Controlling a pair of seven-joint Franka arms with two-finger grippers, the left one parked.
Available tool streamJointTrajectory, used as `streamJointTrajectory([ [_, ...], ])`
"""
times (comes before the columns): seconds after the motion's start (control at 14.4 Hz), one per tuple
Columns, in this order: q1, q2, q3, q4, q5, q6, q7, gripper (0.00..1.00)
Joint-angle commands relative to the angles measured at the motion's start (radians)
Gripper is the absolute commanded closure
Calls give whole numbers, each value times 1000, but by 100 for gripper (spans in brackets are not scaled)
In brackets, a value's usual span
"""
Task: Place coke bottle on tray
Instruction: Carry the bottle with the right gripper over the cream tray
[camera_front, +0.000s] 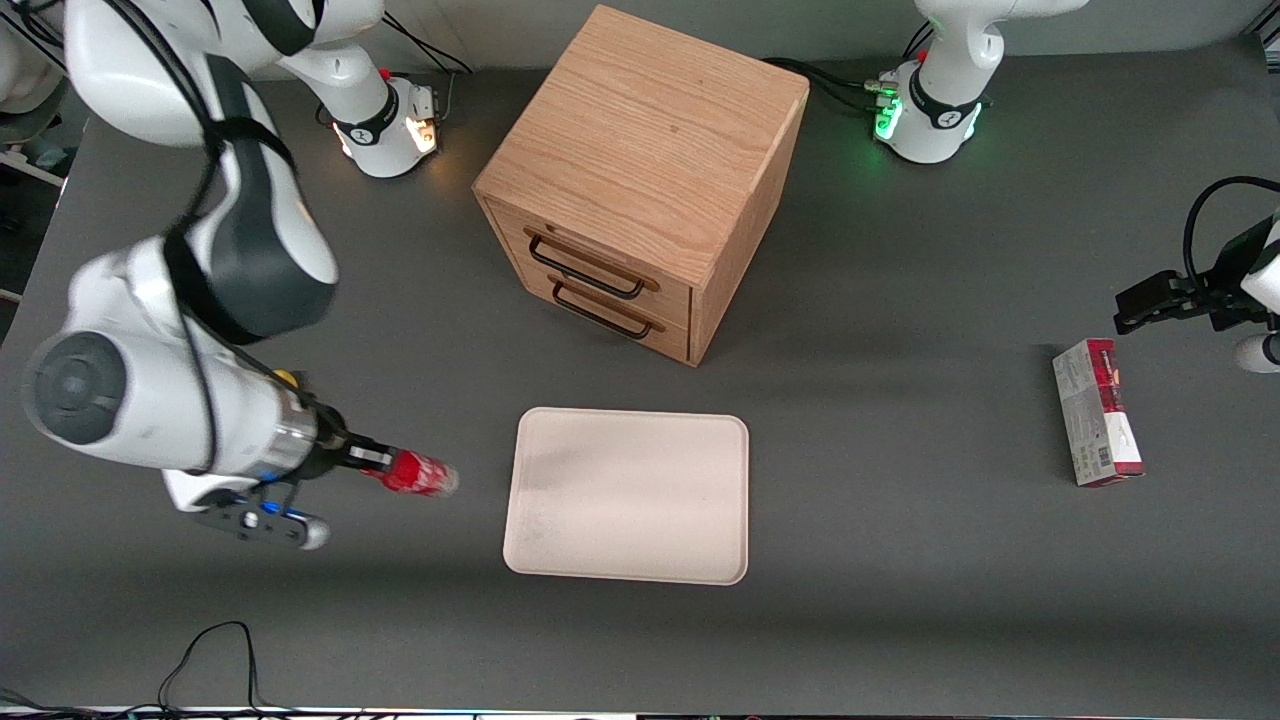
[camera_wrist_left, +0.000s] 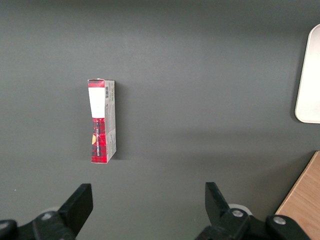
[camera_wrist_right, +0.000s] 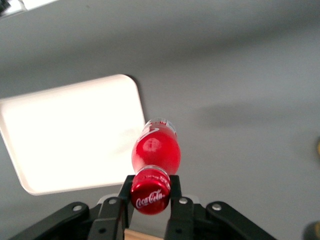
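The gripper (camera_wrist_right: 150, 196) is clamped on the coke bottle (camera_wrist_right: 155, 152) at the neck, just below the red cap, with one finger (camera_wrist_right: 176, 192) pressed to each side. The bottle hangs from that grip with its clear base pointing away from the wrist camera. In the front view the gripper (camera_front: 372, 462) holds the coke bottle (camera_front: 418, 473) close to upright, base toward the tray (camera_front: 628, 495); it appears lifted clear of the table (camera_front: 900, 600), near the tray's edge at the working arm's end but not yet over it.

Assessment: the step in hand is the carry to the tray. The tray surface is bare, so any landing spot is available; the middle is preferable to the rim, since the low raised rim could tip a narrow base. The bottle should be kept close to upright as it is lowered, otherwise it is likely to land on its edge and roll. The neck grip is small and the cap smooth, so a slow traverse is advisable. Release should come only once the base rests flat.

Farther from the front camera stands the oak cabinet (camera_front: 645, 190), well apart from the path. The red-and-grey carton (camera_front: 1097, 412) lies toward the parked arm's end of the table, not involved.
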Motion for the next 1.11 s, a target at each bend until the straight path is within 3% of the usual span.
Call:
streamJointTrajectory([
  [0.0,69,91,2,73,-72,55,108,100],
  [1.04,135,231,1,67,-117,210,269,100],
])
